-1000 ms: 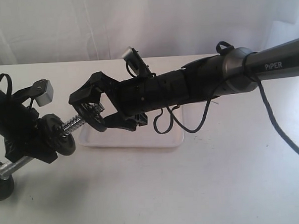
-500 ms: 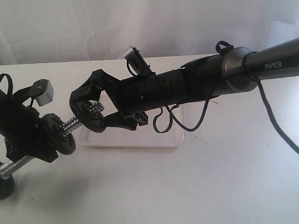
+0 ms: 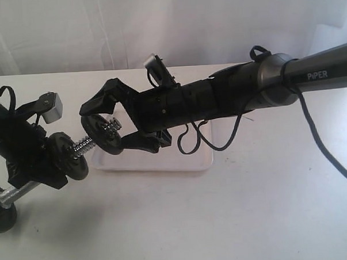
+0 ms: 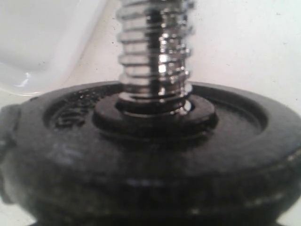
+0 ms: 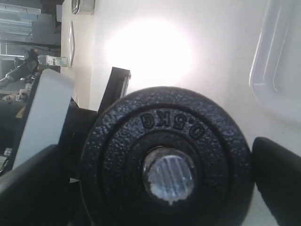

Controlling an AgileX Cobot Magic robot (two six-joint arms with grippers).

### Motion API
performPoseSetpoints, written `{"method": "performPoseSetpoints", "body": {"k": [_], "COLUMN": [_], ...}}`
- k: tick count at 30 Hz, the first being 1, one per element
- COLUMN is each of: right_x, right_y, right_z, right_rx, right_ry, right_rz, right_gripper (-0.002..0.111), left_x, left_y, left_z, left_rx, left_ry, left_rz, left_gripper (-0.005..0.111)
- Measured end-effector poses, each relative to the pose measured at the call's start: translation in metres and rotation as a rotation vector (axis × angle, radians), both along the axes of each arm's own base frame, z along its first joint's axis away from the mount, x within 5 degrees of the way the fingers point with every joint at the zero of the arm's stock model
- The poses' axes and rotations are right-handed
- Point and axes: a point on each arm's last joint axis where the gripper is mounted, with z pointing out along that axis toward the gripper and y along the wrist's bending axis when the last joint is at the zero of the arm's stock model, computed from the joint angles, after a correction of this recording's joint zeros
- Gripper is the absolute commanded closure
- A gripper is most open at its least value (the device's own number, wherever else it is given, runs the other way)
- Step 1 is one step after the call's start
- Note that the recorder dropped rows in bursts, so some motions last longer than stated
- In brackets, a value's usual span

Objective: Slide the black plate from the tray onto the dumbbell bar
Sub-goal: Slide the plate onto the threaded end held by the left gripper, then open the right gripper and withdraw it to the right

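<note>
In the exterior view the chrome dumbbell bar [image 3: 85, 146] slants up from lower left, with my left gripper [image 3: 35, 165] shut on its middle. One black plate [image 3: 71, 160] sits on the bar against that gripper and fills the left wrist view [image 4: 150, 155], the threaded rod [image 4: 153, 52] passing through it. A second black plate [image 3: 102, 136], marked 0.5KG [image 5: 164, 174], is on the threaded tip, whose end [image 5: 169, 181] shows in its hole. My right gripper [image 3: 101, 130] is open around this plate, one finger [image 5: 277, 179] just off its rim. The white tray [image 3: 163, 160] lies behind.
A further black disc [image 3: 1, 213] sits at the bar's low end by the table's left edge. The tray's corner shows in both wrist views [image 4: 37, 42] [image 5: 277, 70]. My right arm [image 3: 218, 102] stretches across above the tray. White tabletop [image 3: 223, 220] lies in front.
The right gripper carried the plate left along the threaded tip, then its jaws spread wider around it. The left arm and the bar stayed put.
</note>
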Motion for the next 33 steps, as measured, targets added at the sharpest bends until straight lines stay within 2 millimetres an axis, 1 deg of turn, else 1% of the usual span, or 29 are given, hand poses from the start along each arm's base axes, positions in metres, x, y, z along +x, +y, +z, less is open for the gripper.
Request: {"method": "performPoseSetpoints", "body": {"k": [11, 16, 21, 26, 33], "right_x": [-0.005, -0.004, -0.003, -0.002, 0.0], "right_y": [-0.003, -0.005, -0.008, -0.008, -0.013], "right_z": [0.007, 0.017, 0.016, 0.016, 0.016], "right_rx": [-0.066, -0.044, -0.052, -0.052, -0.058], "right_ry": [-0.065, -0.08, -0.082, -0.078, -0.077], "right_rz": [0.051, 0.051, 0.056, 0.057, 0.057], "right_gripper": [0.003, 0.003, 0.003, 0.003, 0.003], "left_x": [0.0, 0.001, 0.001, -0.001, -0.002], "left_y": [0.0, -0.001, 0.0, 0.0, 0.0], "left_z": [-0.001, -0.002, -0.001, 0.006, 0.007], "left_rx": [-0.001, 0.001, 0.006, 0.004, 0.002], "left_ry": [0.0, -0.001, -0.01, -0.034, -0.036], "left_rz": [0.002, 0.009, 0.005, 0.0, -0.005], "left_gripper": [0.107, 0.107, 0.107, 0.107, 0.107]}}
